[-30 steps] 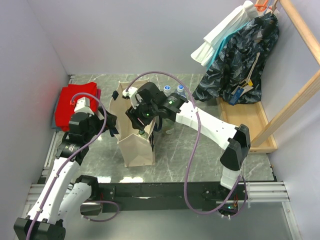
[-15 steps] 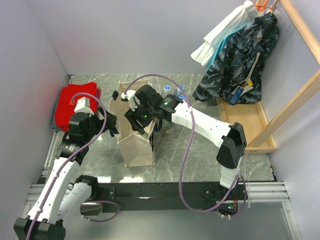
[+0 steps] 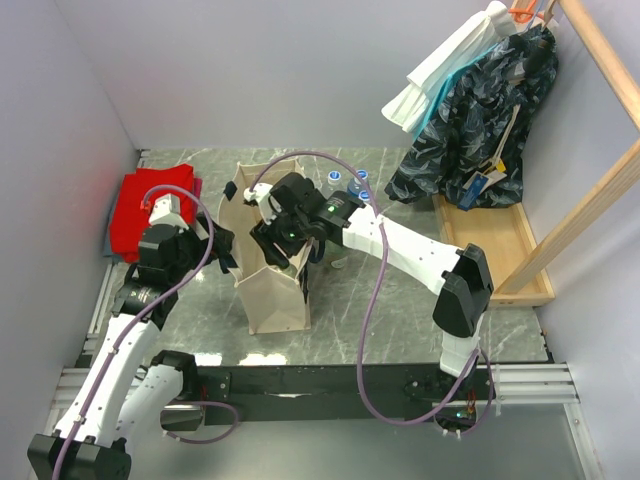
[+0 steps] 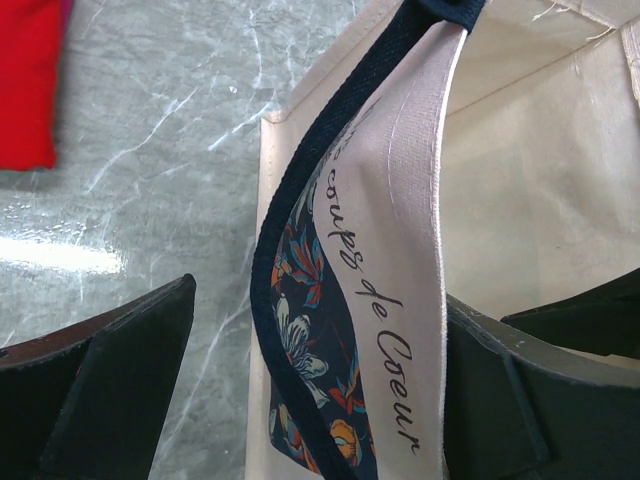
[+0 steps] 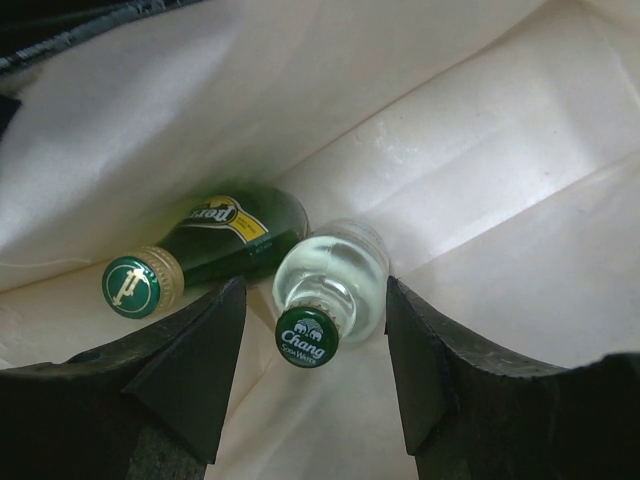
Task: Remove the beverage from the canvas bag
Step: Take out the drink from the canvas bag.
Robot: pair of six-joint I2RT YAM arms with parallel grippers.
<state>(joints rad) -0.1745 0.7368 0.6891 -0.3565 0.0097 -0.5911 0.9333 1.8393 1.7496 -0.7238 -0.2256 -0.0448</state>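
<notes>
Reaching down into the canvas bag [image 3: 275, 300], the right pincer [image 5: 315, 290] hangs with its fingers apart, released, one on each side of a clear bottle [image 5: 335, 270] with a green cap that reads "Chang". The fingers are not pressed against the cap. A green bottle [image 5: 240, 225] lies on the bag's floor at 10 o'clock of the clear one, just beside it, its green cap pointing toward 8 o'clock. Both bottles are inside the bag. The bag stands upright on the surface [image 3: 400, 310], left of its middle. The left pincer [image 4: 318, 300] straddles the bag's wall by the navy strap, also released: bare surface shows between the left finger and the strap, while the right finger sits inside the bag close to the wall. A red cloth [image 3: 150, 205] lies at 10 o'clock of the bag.
</notes>
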